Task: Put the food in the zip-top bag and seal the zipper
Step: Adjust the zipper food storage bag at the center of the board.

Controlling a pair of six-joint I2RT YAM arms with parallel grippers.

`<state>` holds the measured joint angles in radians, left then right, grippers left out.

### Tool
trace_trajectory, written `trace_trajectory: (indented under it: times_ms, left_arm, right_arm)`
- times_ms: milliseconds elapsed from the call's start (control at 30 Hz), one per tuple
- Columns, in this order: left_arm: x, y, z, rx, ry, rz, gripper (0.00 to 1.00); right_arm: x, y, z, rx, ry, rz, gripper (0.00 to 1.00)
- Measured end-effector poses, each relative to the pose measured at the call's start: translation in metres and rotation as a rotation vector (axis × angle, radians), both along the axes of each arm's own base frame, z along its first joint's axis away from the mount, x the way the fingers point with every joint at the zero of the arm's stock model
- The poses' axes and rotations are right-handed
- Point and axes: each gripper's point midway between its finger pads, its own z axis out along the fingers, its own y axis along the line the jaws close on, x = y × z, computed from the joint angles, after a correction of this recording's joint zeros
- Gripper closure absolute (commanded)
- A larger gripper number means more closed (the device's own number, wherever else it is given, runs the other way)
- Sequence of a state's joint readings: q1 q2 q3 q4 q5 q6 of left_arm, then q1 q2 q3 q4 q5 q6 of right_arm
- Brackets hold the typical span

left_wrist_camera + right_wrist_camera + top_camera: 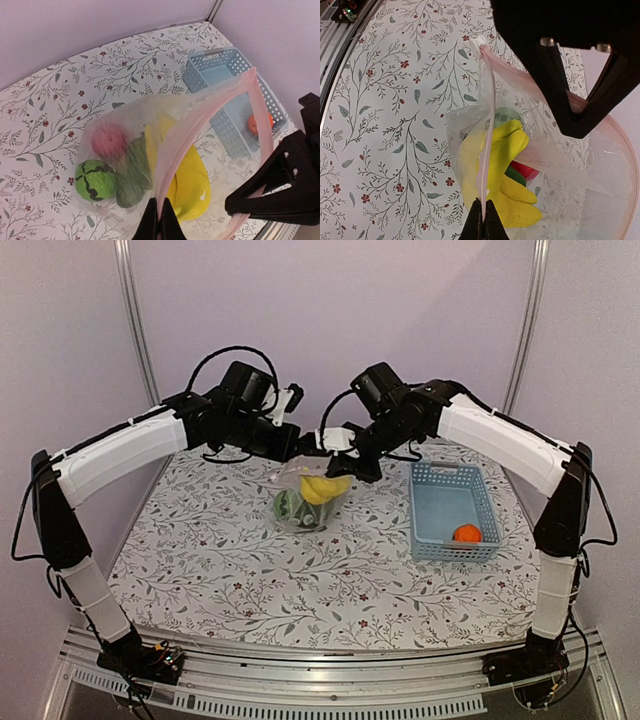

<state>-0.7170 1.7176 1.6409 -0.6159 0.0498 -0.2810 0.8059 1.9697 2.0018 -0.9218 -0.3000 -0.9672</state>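
Lilac walls close round a table spread with a sprigged cloth. At the middle of the top view the zip-top bag hangs between the two arms, its belly low over the cloth; whether it rests there I cannot tell. Through the clear plastic I see yellow bananas, a green round one, a red apple and a dark green piece. The zipper shows as a pinkish strip and the mouth gapes in a loop. The left gripper is pinched tight on that strip at the bottom of its own view. The right gripper is clamped on the strip too, at another point. Toward the right of the top view sits the light-blue basket with the orange inside, well apart from the bag. To my eye the step is lining up the lips for sealing, so the grips should draw the strip straight and level. I'd not judge the seal premature while that orange lies outside.
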Motion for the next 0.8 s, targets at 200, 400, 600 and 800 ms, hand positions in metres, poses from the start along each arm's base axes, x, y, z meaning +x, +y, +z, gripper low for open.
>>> trace_trajectory:
  times_ms: [200,400,600,800]
  left_arm:
    - [0.010,0.000,0.065,-0.043,-0.143,-0.003,1.00]
    - [0.014,0.008,0.071,0.005,-0.174,0.019,1.00]
    - [0.036,0.025,0.060,0.135,-0.232,0.092,1.00]
    - [0.059,0.028,0.071,0.141,-0.241,0.094,1.00]
  right_arm:
    - [0.004,0.015,0.064,0.173,-0.083,0.006,1.00]
    - [0.008,0.019,0.075,0.209,-0.107,-0.009,1.00]
    - [-0.004,0.023,0.064,0.222,-0.035,0.023,1.00]
    - [-0.014,0.026,0.072,0.233,-0.018,0.041,1.00]
